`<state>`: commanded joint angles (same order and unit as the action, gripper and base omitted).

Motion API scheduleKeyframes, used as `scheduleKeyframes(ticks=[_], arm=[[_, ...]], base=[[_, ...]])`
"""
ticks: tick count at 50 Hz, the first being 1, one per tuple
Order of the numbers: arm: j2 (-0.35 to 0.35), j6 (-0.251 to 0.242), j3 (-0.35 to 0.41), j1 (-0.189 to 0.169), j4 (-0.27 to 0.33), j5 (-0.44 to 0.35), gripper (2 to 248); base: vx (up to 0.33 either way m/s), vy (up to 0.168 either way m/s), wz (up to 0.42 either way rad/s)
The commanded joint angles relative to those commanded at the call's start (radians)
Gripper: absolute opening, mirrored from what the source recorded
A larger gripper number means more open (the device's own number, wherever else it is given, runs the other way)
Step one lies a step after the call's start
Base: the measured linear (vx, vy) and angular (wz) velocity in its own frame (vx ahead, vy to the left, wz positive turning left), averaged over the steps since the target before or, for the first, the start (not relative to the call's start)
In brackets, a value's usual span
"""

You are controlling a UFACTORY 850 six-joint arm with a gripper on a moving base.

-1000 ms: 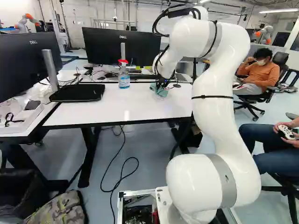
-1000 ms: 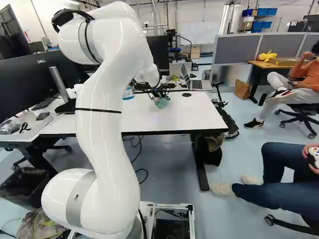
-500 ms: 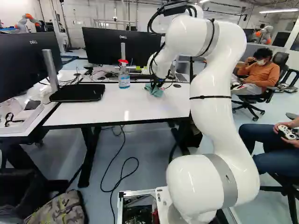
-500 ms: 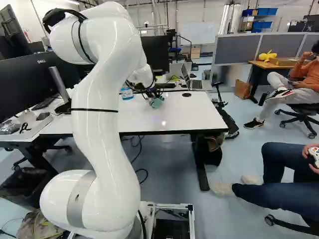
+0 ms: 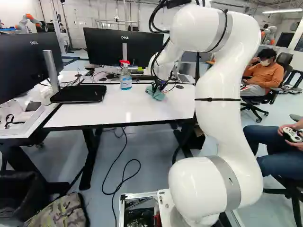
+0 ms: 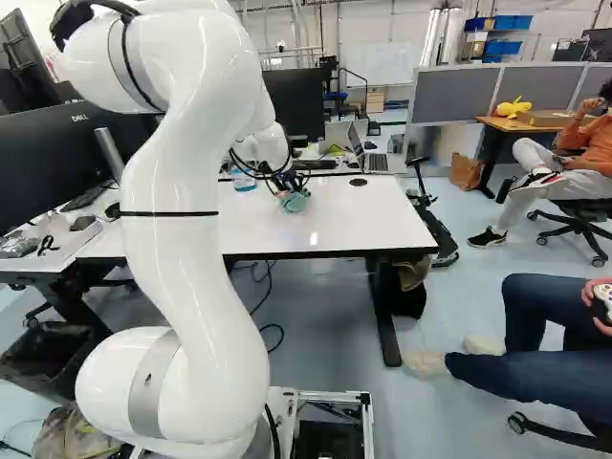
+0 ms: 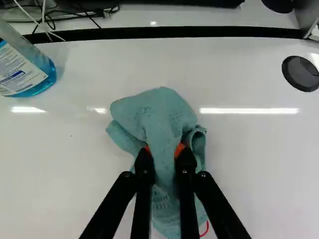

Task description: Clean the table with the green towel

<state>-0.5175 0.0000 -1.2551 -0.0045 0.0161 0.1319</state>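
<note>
Wiping step in hand, looks like; gripper (image 7: 163, 150) closed on a fold of the green towel (image 7: 154, 114), rest bunched below, seemingly down on the white surface (image 7: 65, 164). In left base view, spray bottle (image 5: 125, 79) left of towel, round black cap (image 5: 179, 86) right. Next: likely drag towel flat across, light even pressure, keep clear of bottle
</note>
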Motion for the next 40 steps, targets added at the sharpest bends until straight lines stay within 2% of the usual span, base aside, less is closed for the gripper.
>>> scheduleKeyframes(ticks=[21,33,40], arm=[[0.003,0.000,0.005,-0.057,0.000,0.000,56],[-0.030,0.000,-0.040,-0.082,0.000,0.000,56],[-0.056,0.000,-0.077,-0.084,0.000,0.000,56]], base=[[0.000,0.000,0.000],[0.000,0.000,0.000],[0.000,0.000,0.000]])
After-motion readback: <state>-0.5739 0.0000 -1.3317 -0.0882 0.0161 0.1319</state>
